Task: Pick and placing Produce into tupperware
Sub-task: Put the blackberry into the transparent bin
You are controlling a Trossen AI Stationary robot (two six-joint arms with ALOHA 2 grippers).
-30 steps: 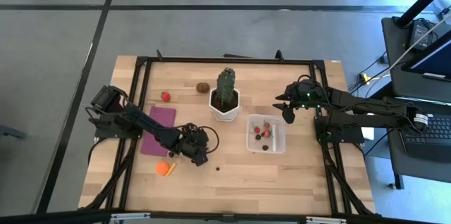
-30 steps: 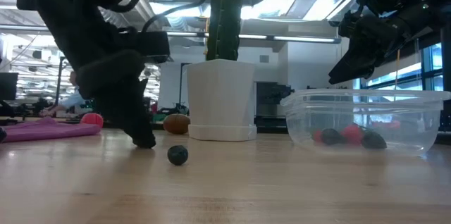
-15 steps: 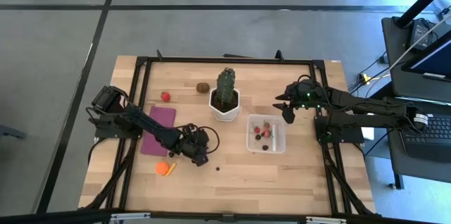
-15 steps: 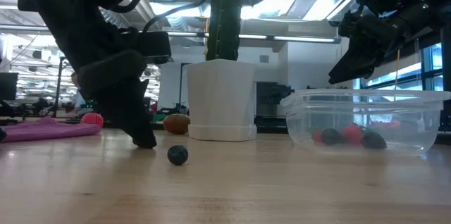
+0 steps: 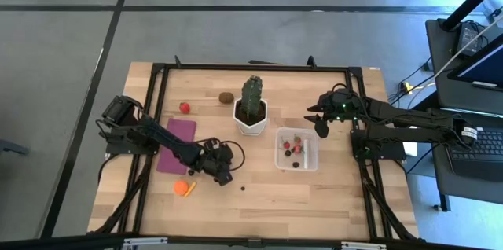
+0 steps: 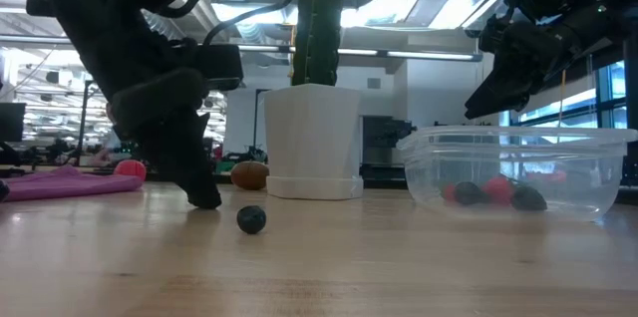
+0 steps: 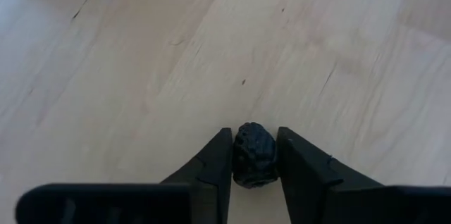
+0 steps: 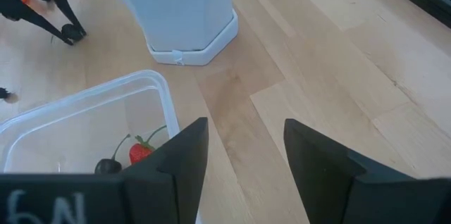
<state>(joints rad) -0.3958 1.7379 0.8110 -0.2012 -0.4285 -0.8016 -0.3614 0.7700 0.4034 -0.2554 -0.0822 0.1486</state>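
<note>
The left end effector (image 7: 255, 159) is down on the tabletop (image 5: 330, 195) in front of the purple mat (image 5: 178, 145), its fingers clenched around a dark berry (image 7: 254, 155), which sits squarely between the two pads and appears to rest on the wood. The berry looks knobbly and very light; judging from its small round shape, it could squirt out if pinched off-centre, so a grip across its widest part, as here, seems right. A second dark berry (image 6: 251, 219) lies loose nearby, the orange piece (image 5: 184, 188) just beside the arm, and a red piece (image 5: 184, 108) and brown kiwi-like oval (image 5: 225, 97) sit to the left of the cactus pot (image 5: 251, 119). The tupperware (image 5: 278, 158) stands to the right of the pot and already holds several red and dark pieces, a strawberry (image 8: 141, 148) among them. The right end effector (image 8: 243, 155) hangs released above the tupperware's far corner, waiting.
</note>
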